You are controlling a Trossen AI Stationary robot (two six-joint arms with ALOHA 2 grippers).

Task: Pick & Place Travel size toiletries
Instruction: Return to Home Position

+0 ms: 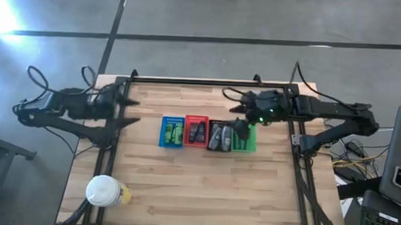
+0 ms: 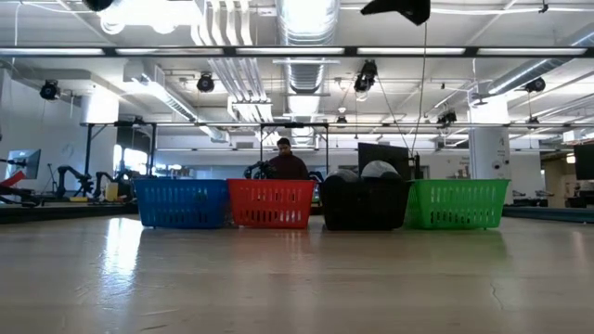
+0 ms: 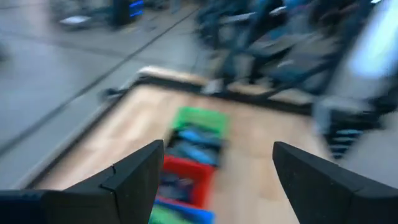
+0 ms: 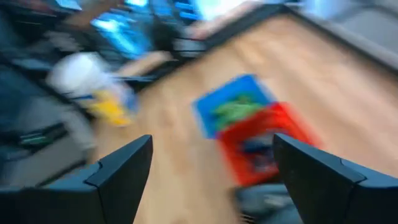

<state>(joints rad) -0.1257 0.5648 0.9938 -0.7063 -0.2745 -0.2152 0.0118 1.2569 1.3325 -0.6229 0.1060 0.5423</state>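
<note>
Four slotted baskets stand in a row mid-table: blue (image 1: 164, 139), red (image 1: 188, 140), black (image 1: 210, 144) and green (image 1: 251, 140). Bright green packets (image 1: 173, 132) lie in the blue one, dark packets (image 1: 197, 132) in the red one, and grey oval tubes (image 1: 220, 136) are heaped in the black one (image 2: 364, 206). My right gripper (image 1: 242, 128) hangs open above the black and green baskets, holding nothing (image 4: 212, 142). It hides much of the green basket's inside. My left gripper (image 1: 129, 111) is moving, open, near the table's left far corner (image 3: 217, 149).
A large white-lidded cup (image 1: 104, 191) with a yellow band stands near the table's left near corner. A black frame rail (image 1: 208, 81) runs along the far edge, with side rails down both sides. A person (image 2: 288, 163) sits in the room behind the baskets.
</note>
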